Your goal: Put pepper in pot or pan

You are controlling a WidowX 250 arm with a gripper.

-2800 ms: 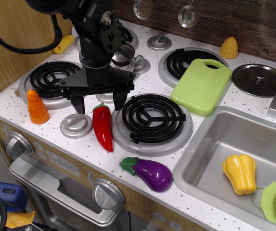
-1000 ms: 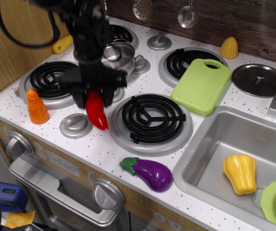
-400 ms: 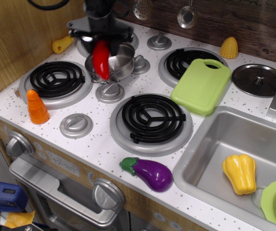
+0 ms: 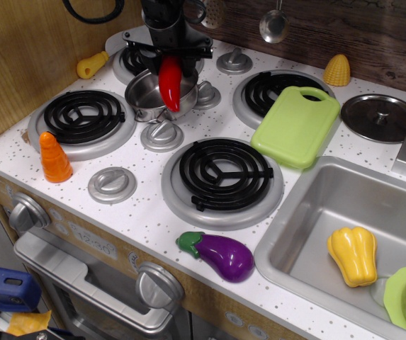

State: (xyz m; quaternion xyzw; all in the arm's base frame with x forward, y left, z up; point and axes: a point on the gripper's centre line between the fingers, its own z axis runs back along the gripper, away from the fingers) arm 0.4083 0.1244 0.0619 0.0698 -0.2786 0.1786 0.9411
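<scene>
Between fingers (image 4: 168, 55), pepper (image 4: 169, 83)

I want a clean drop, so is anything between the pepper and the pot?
Nothing visible is in the way. The pepper hangs tip down from the gripper, right over the open pot. The grey lid lies far off, beside the sink, and the pot looks empty.

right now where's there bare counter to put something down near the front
Free: the speckled strip between the carrot and the eggplant, in front of the front burner. The sink floor left of the yellow pepper is bare too. Crowded: the back left, where the gripper hangs the red pepper over the pot.
</scene>
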